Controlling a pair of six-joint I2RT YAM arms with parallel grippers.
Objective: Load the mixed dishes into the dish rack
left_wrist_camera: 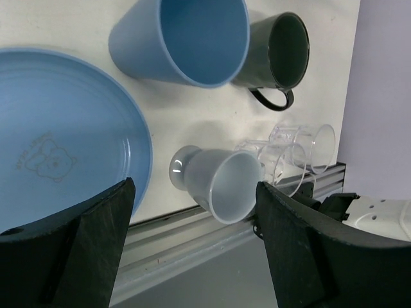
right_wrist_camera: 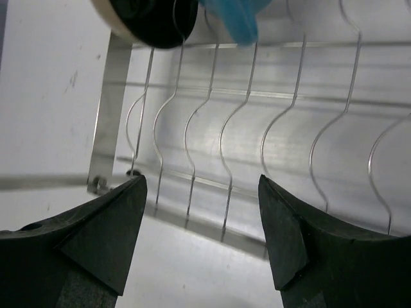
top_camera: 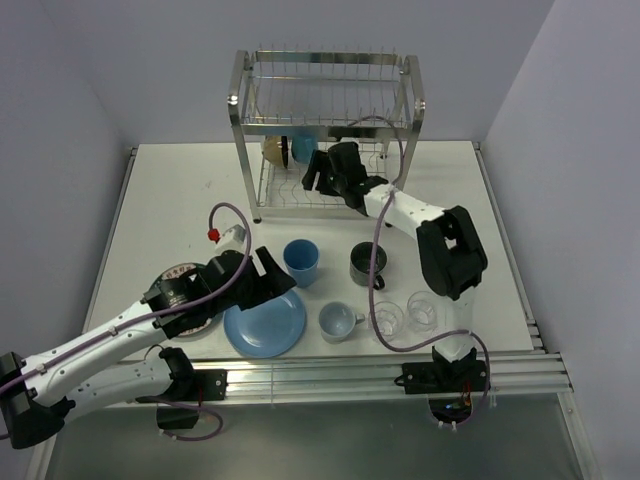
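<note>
White plate: behind the left pincer, mostly hidden under the left arm; only a stretch of dark patterned rim shows.
Blue plate: flat on the worktop, just below and beside the left pincer; cut off at the frame edge in the left wrist view.
Left pincer: fingers spread wide, holding and touching nothing.
Pale blue mug: ahead of the left pincer, seen between its fingers, untouched.
Clear glasses: two side by side, past the mug from the left pincer; outlines hard to make out.
Blue tumbler: just ahead of the left pincer.
Dark mug: beyond the tumbler.
Right pincer: spread, empty, over the wavy wires of the lower tier.
Black bowl: left of the right pincer in that tier; cut off in the right wrist view.
Blue piece: beside the bowl, too cut off to identify.
Dish rack: stands around the right pincer.
</note>
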